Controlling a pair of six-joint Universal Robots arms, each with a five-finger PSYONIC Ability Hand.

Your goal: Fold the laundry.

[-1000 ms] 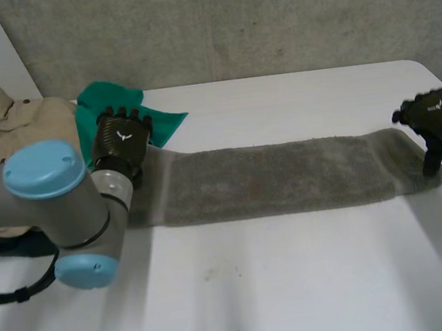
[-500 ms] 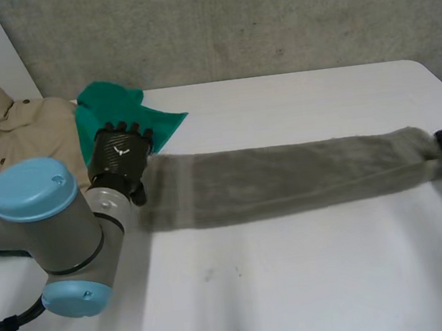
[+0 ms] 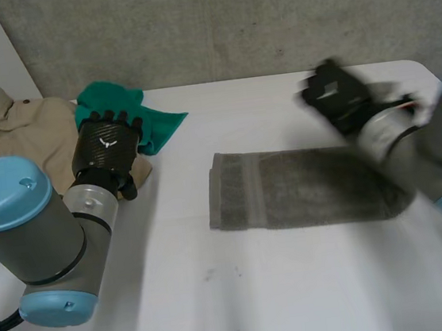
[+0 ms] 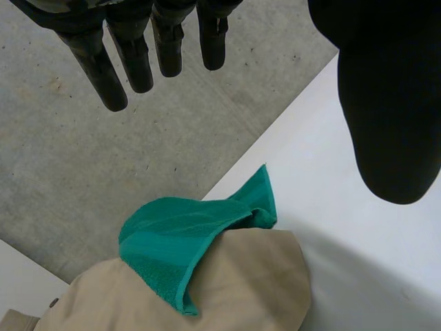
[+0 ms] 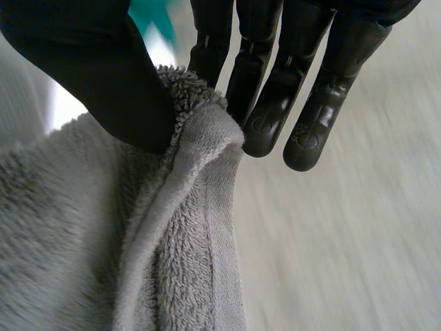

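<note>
White table [image 3: 259, 289]; towel [image 3: 304, 189], green cloth [image 3: 159, 126], garment [image 3: 33, 129]

Left hand [image 3: 109, 146], fingers straight and thumb apart, hangs well clear of the grey towel's [image 3: 303, 188] left end; right hand [image 3: 335, 98] pinches the towel's edge between thumb and fingers.

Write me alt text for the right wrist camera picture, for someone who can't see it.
The robot's black right hand pinches the hemmed edge of a grey terry towel between its thumb and straight fingers, with the white table beyond. A scrap of teal-green cloth shows past the hand.
</note>
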